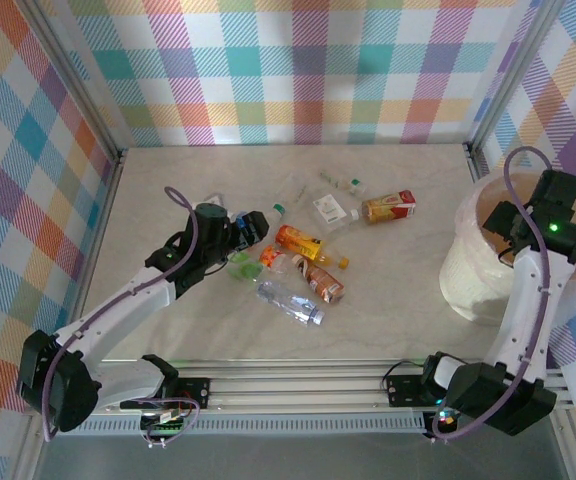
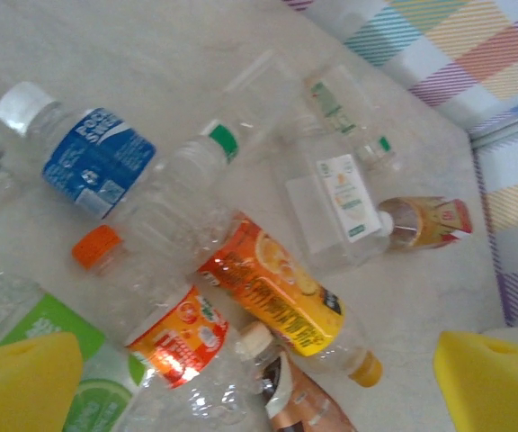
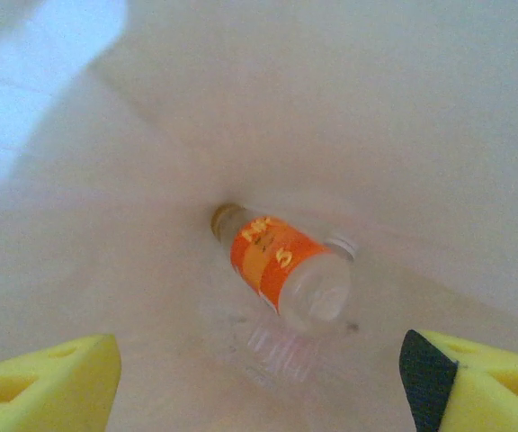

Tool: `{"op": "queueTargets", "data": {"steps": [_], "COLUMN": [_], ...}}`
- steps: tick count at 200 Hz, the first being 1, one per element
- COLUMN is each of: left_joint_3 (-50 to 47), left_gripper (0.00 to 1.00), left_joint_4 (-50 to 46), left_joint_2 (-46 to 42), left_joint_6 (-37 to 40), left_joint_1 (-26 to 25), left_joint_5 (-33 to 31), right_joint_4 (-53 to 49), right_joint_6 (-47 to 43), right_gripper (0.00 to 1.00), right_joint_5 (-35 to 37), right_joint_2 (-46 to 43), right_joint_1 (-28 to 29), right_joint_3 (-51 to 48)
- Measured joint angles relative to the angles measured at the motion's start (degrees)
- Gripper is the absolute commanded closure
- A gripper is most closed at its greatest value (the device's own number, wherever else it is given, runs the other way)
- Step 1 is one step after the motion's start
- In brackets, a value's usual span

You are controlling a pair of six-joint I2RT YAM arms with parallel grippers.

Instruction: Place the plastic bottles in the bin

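Observation:
Several plastic bottles lie heaped mid-table: an orange-labelled one (image 1: 298, 240), a brown-labelled one (image 1: 323, 283), a clear one (image 1: 290, 300) and an amber one (image 1: 388, 207). My left gripper (image 1: 251, 228) hovers open just left of the heap. Its wrist view looks down on the orange-labelled bottle (image 2: 277, 292), a blue-labelled bottle (image 2: 93, 162) and a red-labelled bottle (image 2: 183, 342), with the left gripper (image 2: 259, 387) holding nothing. The bin (image 1: 463, 278) stands at the right. My right gripper (image 1: 508, 225) is over it, open (image 3: 259, 387) and empty. An orange-labelled bottle (image 3: 286, 265) lies inside the bin (image 3: 376, 108).
Plaid walls with metal posts (image 1: 118, 150) close in the table at the back and both sides. An aluminium rail (image 1: 298, 385) runs along the near edge. Bare tabletop (image 1: 398, 270) separates the heap from the bin.

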Motion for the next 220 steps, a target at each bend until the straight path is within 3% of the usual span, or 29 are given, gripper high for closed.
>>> {"op": "queueTargets", "data": {"steps": [38, 79, 151, 200, 220], "left_joint_3": [0.0, 0.7, 0.8, 0.8, 0.5], "left_gripper": [0.00, 0.00, 0.00, 0.00, 0.00], "left_joint_4": [-1.5, -3.9, -6.2, -7.1, -7.0], "left_joint_2": [1.0, 3.0, 4.4, 4.5, 4.4], "left_joint_6": [-1.9, -3.4, -7.0, -8.2, -8.6], "left_joint_1": [0.2, 0.2, 0.2, 0.2, 0.2], "left_joint_5": [-0.6, -0.6, -0.8, -0.8, -0.8], "right_joint_4": [0.0, 0.1, 10.4, 18.9, 21.4], "right_joint_6": [0.4, 1.9, 5.1, 11.8, 13.6], "right_gripper": [0.16, 0.16, 0.15, 0.10, 0.05], "right_joint_5": [-3.5, -12.0, -29.4, -30.8, -27.5], "right_joint_2": [-4.6, -7.3, -4.7, 3.9, 8.9], "right_joint_1": [0.5, 4.7, 28.4, 34.5, 37.7], "right_joint_3": [1.6, 5.2, 1.1, -6.5, -6.5]}}
